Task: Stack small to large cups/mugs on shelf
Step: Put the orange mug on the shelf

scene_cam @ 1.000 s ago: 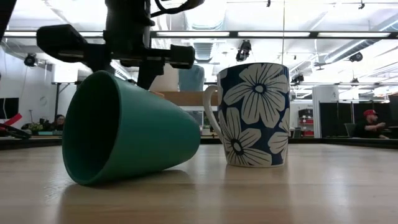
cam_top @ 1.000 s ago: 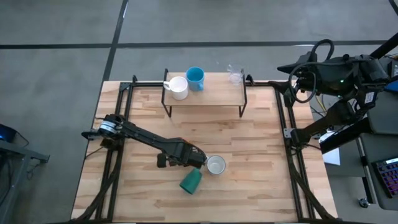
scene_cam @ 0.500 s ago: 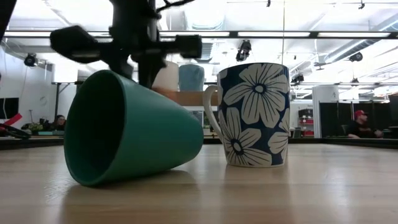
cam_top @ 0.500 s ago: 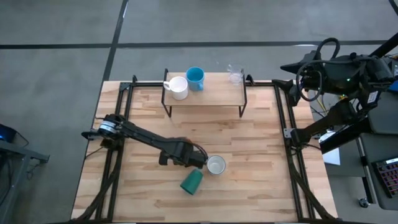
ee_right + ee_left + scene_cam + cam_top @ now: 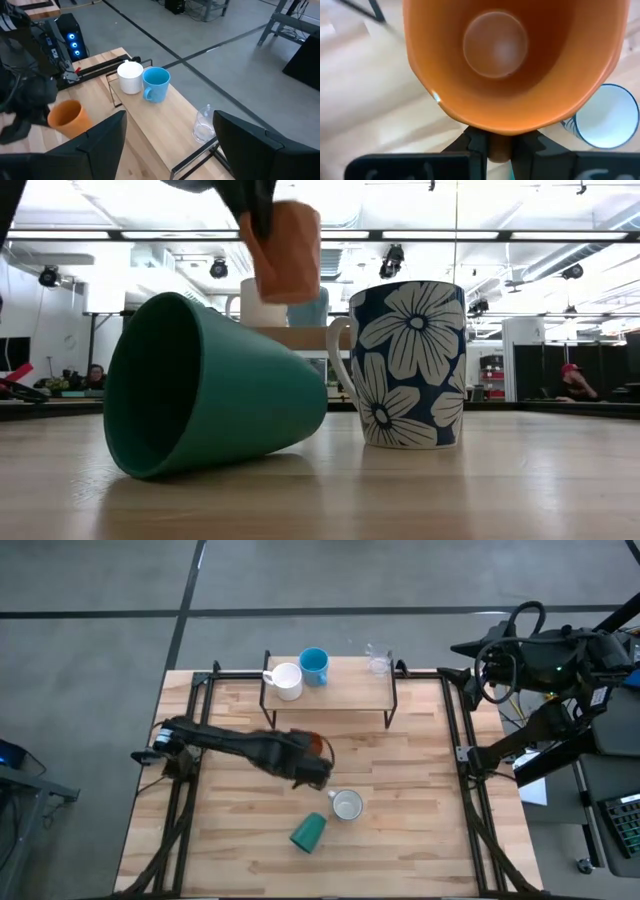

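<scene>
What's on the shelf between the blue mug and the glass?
Nothing. In the high view the shelf is bare wood between the blue mug and the glass; the right wrist view shows the same.

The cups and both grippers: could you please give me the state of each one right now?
Orange mug: held, lifted off the table.
Green cup: on its side.
Flowered mug: upright on the table.
White mug: upright on the shelf.
Blue mug: upright on shelf.
Glass: upright on shelf.
Left gripper: shut on orange mug.
Right gripper: open, parked off the table.
</scene>
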Robot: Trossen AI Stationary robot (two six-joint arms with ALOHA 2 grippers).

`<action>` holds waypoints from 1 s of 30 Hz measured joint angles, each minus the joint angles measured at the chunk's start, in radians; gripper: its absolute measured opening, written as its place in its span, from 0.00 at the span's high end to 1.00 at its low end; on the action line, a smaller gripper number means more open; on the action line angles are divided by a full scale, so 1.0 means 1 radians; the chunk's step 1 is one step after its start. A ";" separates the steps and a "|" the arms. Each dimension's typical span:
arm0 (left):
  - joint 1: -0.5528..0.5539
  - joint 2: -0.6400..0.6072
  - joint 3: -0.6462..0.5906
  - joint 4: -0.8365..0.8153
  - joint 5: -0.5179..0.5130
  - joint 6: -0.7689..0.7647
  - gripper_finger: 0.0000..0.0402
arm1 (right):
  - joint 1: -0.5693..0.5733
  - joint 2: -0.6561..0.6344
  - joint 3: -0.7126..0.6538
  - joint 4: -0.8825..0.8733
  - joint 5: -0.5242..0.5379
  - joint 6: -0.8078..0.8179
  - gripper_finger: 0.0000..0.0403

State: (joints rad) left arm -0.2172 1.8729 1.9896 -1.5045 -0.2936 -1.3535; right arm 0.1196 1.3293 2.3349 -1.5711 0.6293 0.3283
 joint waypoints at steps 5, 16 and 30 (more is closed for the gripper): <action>0.082 0.000 0.120 -0.052 0.009 0.159 0.93 | 0.000 0.000 -0.010 0.000 0.000 0.008 0.28; 0.307 0.002 0.193 -0.067 0.149 0.276 0.93 | 0.000 0.000 -0.055 0.000 0.001 0.061 0.29; 0.470 0.002 0.196 -0.067 0.262 0.545 0.93 | 0.000 0.004 -0.100 0.021 0.048 0.073 0.31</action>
State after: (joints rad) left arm 0.2523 1.8748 2.1860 -1.5719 -0.0315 -0.8088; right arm 0.1196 1.3335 2.2348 -1.5504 0.6774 0.4011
